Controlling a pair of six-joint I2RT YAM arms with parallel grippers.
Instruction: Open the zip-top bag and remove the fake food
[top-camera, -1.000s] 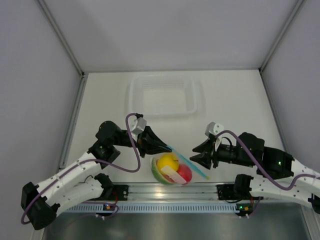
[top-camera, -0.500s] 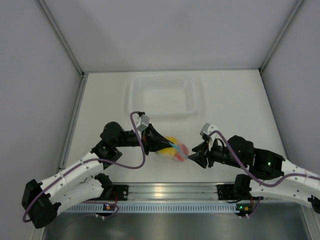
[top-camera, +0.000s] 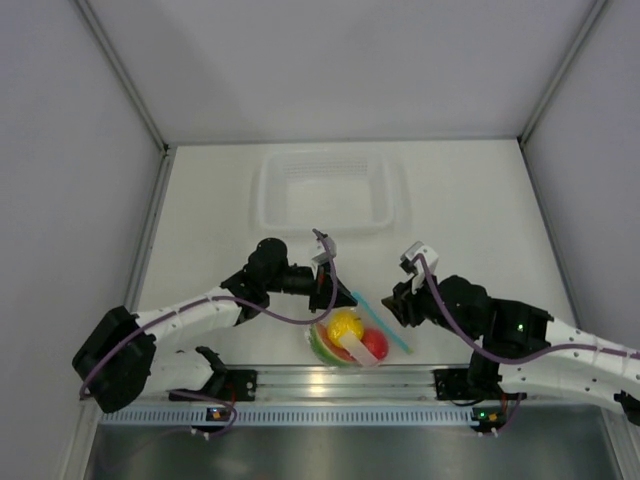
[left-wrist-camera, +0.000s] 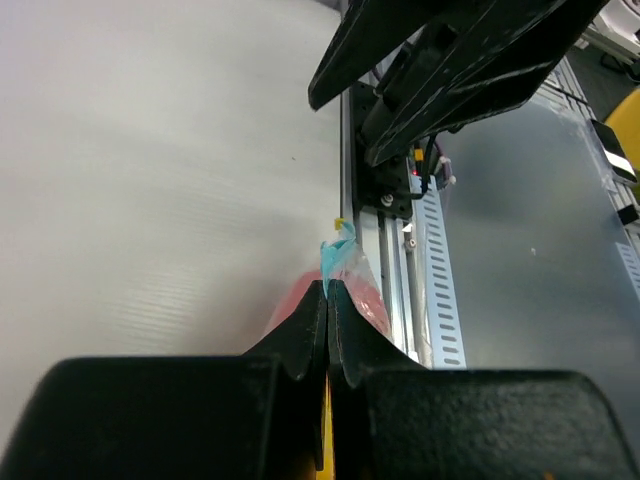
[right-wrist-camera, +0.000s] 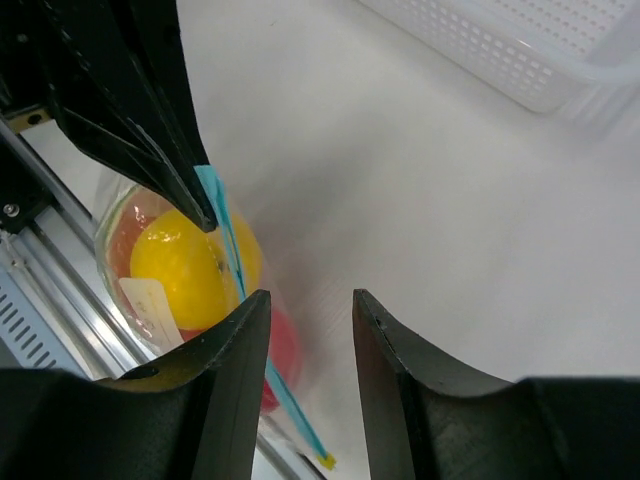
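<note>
The zip-top bag lies at the table's near edge with its light blue zip strip running down to the right. A yellow fruit and a red fruit show inside it; the chili piece is not clear to me. My left gripper is shut on the strip's upper left end, which pokes out past the tips in the left wrist view. My right gripper is open, just right of the strip and not touching it. In the right wrist view the strip and yellow fruit sit left of my open right gripper.
A large rigid clear tray stands at the back middle of the table. The metal rail along the near edge lies right under the bag. Grey walls close in both sides.
The bag, held up by my left gripper alone half a second ago, has dropped back toward the near edge. My left arm has swung right with the strip. My right gripper now stands open beside the strip.
</note>
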